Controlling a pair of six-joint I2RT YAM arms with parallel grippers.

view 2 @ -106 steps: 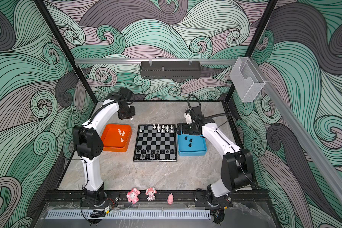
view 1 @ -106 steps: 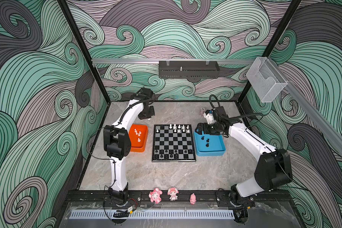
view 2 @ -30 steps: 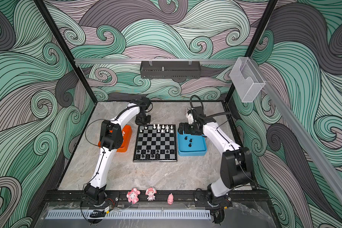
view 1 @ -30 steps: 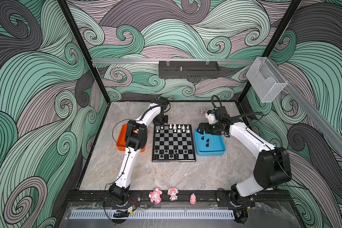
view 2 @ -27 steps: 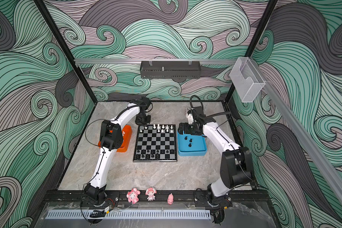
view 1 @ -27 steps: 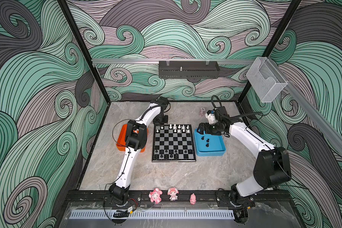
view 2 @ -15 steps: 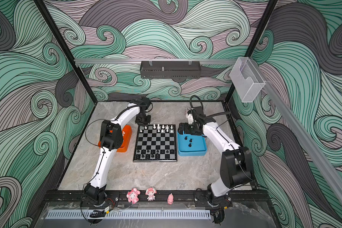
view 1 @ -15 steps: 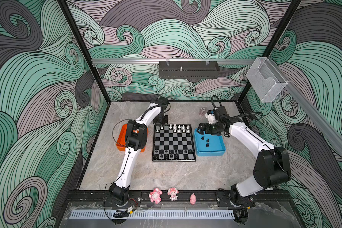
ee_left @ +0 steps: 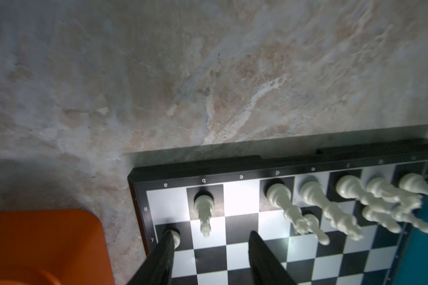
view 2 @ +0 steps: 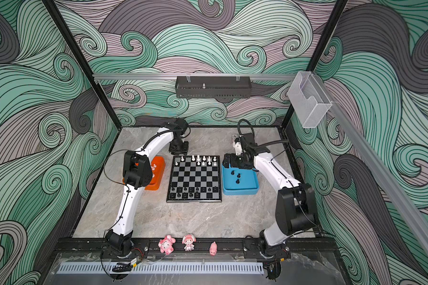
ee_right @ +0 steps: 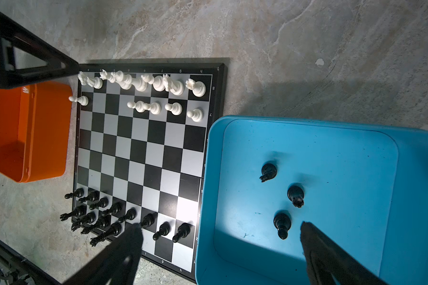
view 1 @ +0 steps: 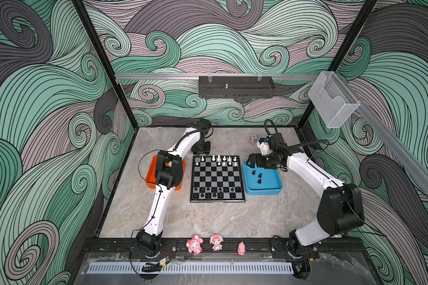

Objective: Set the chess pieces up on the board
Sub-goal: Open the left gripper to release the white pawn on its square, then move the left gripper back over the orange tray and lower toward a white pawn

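Note:
The board [view 1: 217, 178] [view 2: 194, 179] lies mid-table, with white chess pieces [view 1: 224, 159] in its far rows and black ones [view 1: 214, 192] in its near rows. My left gripper [view 1: 201, 149] [ee_left: 209, 237] hangs over the board's far left corner, jaws open. A white pawn [ee_left: 176, 238] [view 1: 197, 163] stands on the board [ee_left: 241, 197] right beside one finger. My right gripper [view 1: 253, 162] [ee_right: 219, 227] is wide open and empty above the blue tray [ee_right: 331, 153] [view 1: 269, 182]. Three black pieces [ee_right: 268, 170] [ee_right: 295, 193] [ee_right: 282, 222] stand in that tray.
The orange tray [view 1: 150, 177] [view 2: 158, 177] [ee_left: 42, 239] sits left of the board, holding white pieces [view 2: 153, 169] and partly under my left arm. Pink figurines [view 1: 195, 244] [view 1: 216, 242] [view 1: 241, 248] line the front rail. A small object [view 1: 253, 138] lies near the back wall.
My left arm came from the orange tray to the board's far left corner. Over the last second its jaws opened, leaving a white knight standing. The right arm stayed still.

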